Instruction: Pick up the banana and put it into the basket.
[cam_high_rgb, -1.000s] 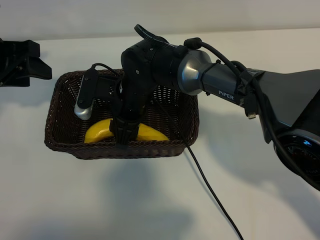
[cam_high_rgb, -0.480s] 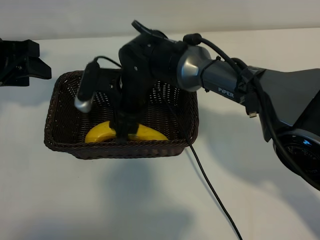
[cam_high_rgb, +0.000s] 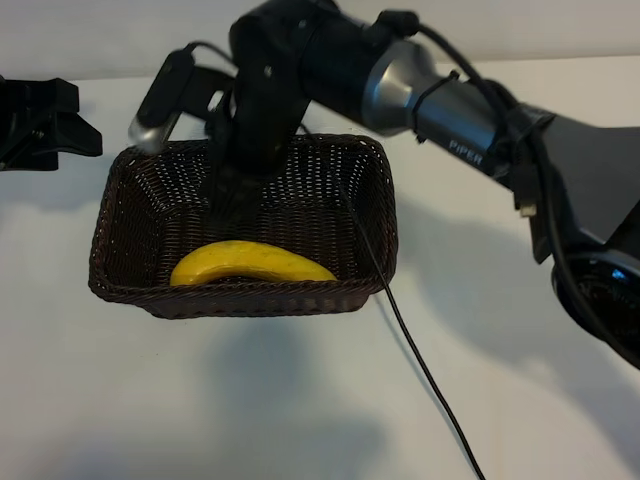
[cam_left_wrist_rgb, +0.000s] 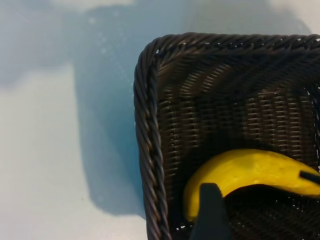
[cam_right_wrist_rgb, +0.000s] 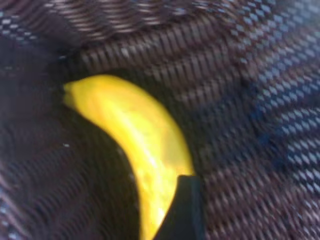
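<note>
Jaws of the right gripper (cam_high_rgb: 232, 205) parted, empty, hanging above the basket (cam_high_rgb: 375, 215), clear of the banana (cam_high_rgb: 250, 263). Banana lies flat on the basket floor against the near wall. Left gripper (cam_high_rgb: 45, 125) parked at the far left of the white surface (cam_high_rgb: 200, 400), jaws apart, nothing between them.

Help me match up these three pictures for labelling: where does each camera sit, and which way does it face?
Exterior: outside the rig, facing the arms, looking down on the basket; shows the right arm and the parked left pincer.
Left wrist: on the left arm, aimed down at a basket corner; a dark finger shows.
Right wrist: above the basket, looking down inside; one dark finger shows.
All three share the banana.
</note>
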